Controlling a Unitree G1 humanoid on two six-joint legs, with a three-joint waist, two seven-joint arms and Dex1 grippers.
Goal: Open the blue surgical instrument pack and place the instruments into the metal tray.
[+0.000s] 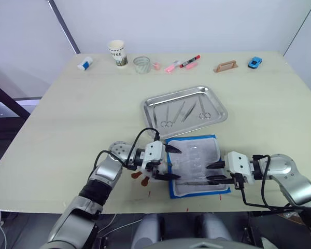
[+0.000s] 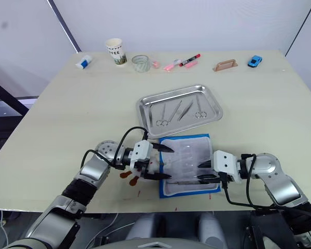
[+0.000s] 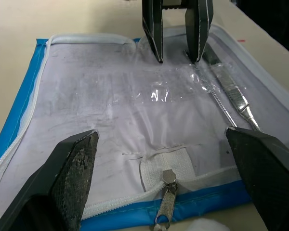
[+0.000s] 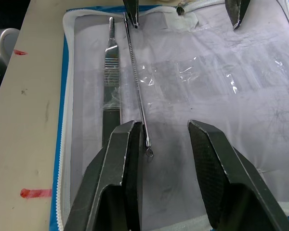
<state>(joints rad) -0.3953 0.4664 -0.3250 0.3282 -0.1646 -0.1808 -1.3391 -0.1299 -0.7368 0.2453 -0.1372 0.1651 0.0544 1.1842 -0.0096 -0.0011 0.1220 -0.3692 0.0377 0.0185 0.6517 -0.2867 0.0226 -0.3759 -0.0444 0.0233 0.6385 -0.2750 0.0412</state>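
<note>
The blue pack [image 1: 197, 165] lies open on the tabletop [image 1: 67, 114] near the robot's edge, its whitish clear-plastic lining facing up. Just beyond it sits the metal tray [image 1: 184, 110], holding five instruments [image 1: 185, 110]: two pairs of scissors with ring handles, a pair of forceps and a slim tool between them, and another slim tool at the left.

The left gripper [image 1: 172, 163] hovers over the pack's left side, its fingers [image 3: 70, 178] spread wide and holding nothing. The zipper pull [image 3: 164, 202] lies at the pack's blue border between them.

The right gripper [image 1: 214, 173] reaches in from the pack's right side, low over the lining, its fingers [image 4: 118, 178] parted a moderate way with nothing between them. Two tools remain in the pack along its near edge: a flat scalpel handle [image 4: 111, 82] and a thin probe [image 4: 137, 91] with a small loop at its end, lying side by side. The probe's loop end sits just beside one right finger.

Along the far edge of the tabletop stand a paper cup [image 1: 117, 53], a glass [image 1: 141, 64], pink and red markers [image 1: 182, 64], a tan handle-shaped piece [image 1: 226, 66], a blue toy car [image 1: 255, 63] and a small white-and-blue item [image 1: 85, 63].
</note>
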